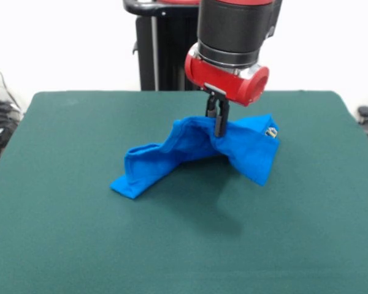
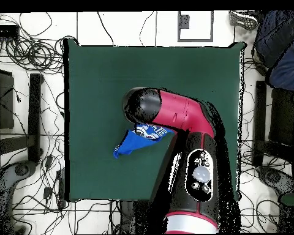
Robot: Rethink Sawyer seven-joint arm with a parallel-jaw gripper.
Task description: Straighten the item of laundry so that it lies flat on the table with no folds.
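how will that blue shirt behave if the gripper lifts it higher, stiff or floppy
Probably floppy: the blue shirt hangs in a tent from the gripper, one end drooping to the table. It looks light, since a small pinch holds the peak up. The trailing end would likely drag and stay creased rather than flatten.

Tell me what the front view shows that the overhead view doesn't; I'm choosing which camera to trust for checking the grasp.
Only the front view shows the gripper shut on the T-shirt, lifting its middle into a peak while one end trails down to the table.

Only the overhead view shows much of the white print on the T-shirt, a person at the top right corner, and cables on the floor around the table; the arm hides the gripper.

Both show a bunched blue shirt on the green table.
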